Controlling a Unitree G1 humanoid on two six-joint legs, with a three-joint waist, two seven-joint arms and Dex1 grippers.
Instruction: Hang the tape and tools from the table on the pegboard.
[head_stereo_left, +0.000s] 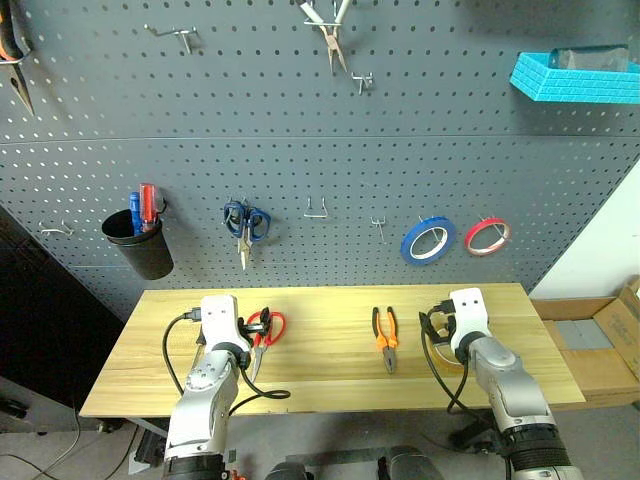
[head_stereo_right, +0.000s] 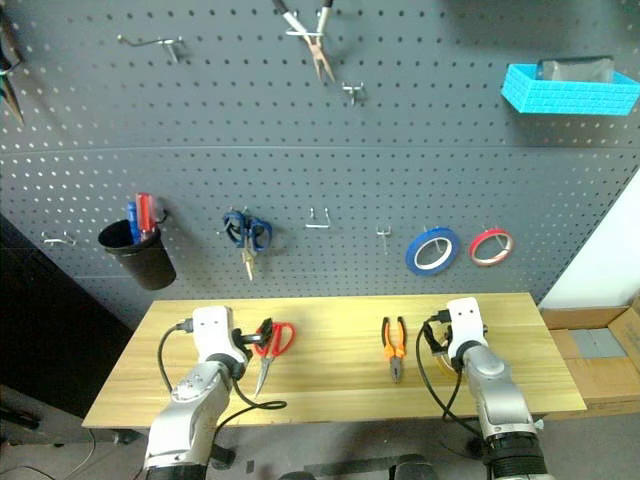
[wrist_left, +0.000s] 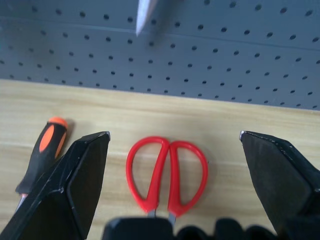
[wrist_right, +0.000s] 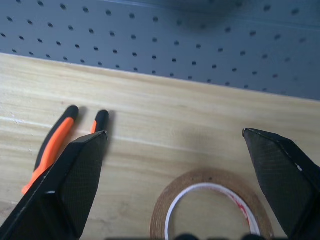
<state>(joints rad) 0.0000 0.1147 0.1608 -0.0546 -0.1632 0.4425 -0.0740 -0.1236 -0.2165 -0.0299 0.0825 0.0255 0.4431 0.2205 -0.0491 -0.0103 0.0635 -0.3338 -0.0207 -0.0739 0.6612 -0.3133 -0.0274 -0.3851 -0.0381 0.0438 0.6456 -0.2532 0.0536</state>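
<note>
The pale wooden table (head_stereo_left: 320, 372) stands against the dark grey pegboard (head_stereo_left: 300, 130). Red-handled scissors (head_stereo_left: 270, 328) lie left of centre, and their loops sit just ahead of my open left gripper (wrist_left: 172, 135). Beside that gripper's finger rests a screwdriver (wrist_left: 50, 145) with an orange-and-black handle. The orange-and-black pliers (head_stereo_left: 386, 345) lie right of centre. My right gripper (wrist_right: 173, 132) is open over the tape (wrist_right: 200, 177), a thin ring lying flat on the table between and below its fingers, partly cut off by the view's edge. Neither gripper holds anything.
On the pegboard hang a black cup (head_stereo_left: 140, 250) with red and blue screwdrivers, blue scissors (head_stereo_left: 246, 225), blue tape (head_stereo_left: 428, 240), red tape (head_stereo_left: 487, 236), long-nose pliers (head_stereo_left: 330, 30) and a turquoise basket (head_stereo_left: 575, 75). Bare hooks (head_stereo_left: 316, 210) sit between them. Cardboard boxes (head_stereo_left: 605, 345) stand at the right.
</note>
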